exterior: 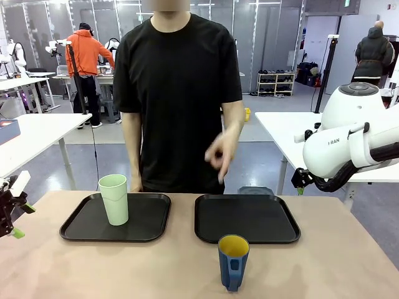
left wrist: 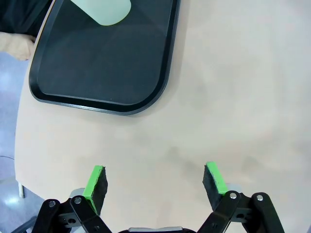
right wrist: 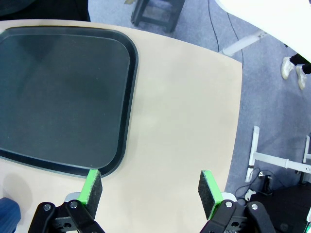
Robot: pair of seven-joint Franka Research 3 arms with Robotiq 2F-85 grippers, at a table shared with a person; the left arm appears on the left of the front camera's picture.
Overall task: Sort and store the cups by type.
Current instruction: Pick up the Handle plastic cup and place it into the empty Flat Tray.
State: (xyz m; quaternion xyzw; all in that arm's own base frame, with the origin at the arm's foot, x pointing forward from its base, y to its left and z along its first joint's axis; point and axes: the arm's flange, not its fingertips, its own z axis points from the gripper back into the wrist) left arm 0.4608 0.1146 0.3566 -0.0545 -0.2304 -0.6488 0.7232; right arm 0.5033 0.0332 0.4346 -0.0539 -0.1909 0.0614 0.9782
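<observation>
Mint tumbler [exterior: 114, 199] and blue mug [exterior: 233, 261] both stand upright, mouths up.

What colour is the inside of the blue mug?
Yellow inside the blue mug, best seen in the front view.

A black rounded plastic tray [exterior: 149, 218] lies on the pale tan bench [exterior: 156, 268]; a second black tray [exterior: 249, 218] lies beside it. A black-shirted person [exterior: 177, 81] stands behind.

Bright, even, diffuse from overhead; shadows soft and faint. Dull sheen on black tray [exterior: 274, 233] behind blue mug [exterior: 233, 261]. Motion blur on hand [exterior: 218, 156] above mug. Bowed edges in wrist views.
</observation>
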